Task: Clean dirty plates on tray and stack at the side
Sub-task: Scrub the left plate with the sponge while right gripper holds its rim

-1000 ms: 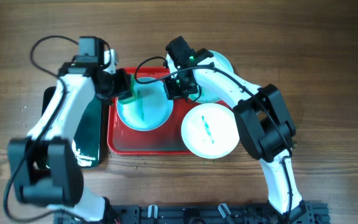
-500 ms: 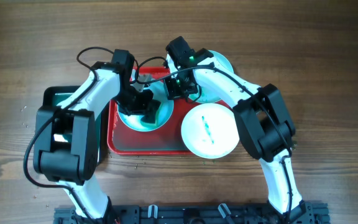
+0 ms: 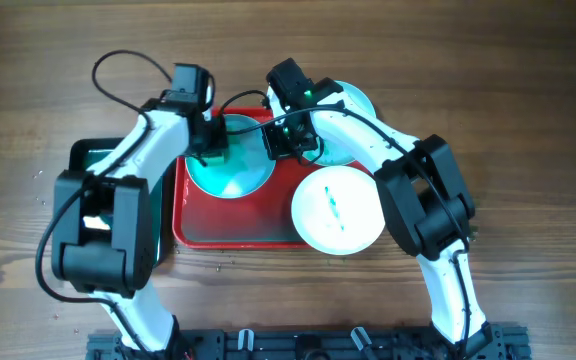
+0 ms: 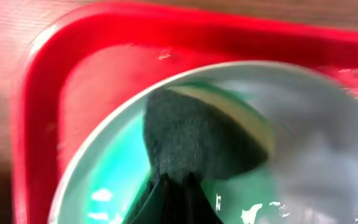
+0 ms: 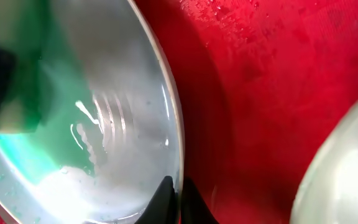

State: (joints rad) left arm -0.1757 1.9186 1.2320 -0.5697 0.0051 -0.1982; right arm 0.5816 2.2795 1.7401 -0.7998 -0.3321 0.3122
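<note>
A teal-smeared wet plate (image 3: 230,170) lies on the red tray (image 3: 203,232). My left gripper (image 3: 211,140) is shut on a dark green sponge (image 4: 197,134) and presses it on the plate's (image 4: 104,180) back-left part. My right gripper (image 3: 280,140) is shut on the plate's right rim (image 5: 174,155), fingertips (image 5: 174,193) either side of it. A second plate (image 3: 338,208) with a small teal smear lies at the tray's right edge. A third plate (image 3: 356,105) lies behind my right arm, off the tray.
A black tray with a green inside (image 3: 118,165) lies left of the red tray, under my left arm. In the right wrist view, wet red tray floor (image 5: 278,81) lies right of the held rim, with the second plate's edge (image 5: 347,168) beyond it.
My left gripper has drawn the sponge from the plate's middle back to its back-left edge. The right gripper and the other plates have not moved.
</note>
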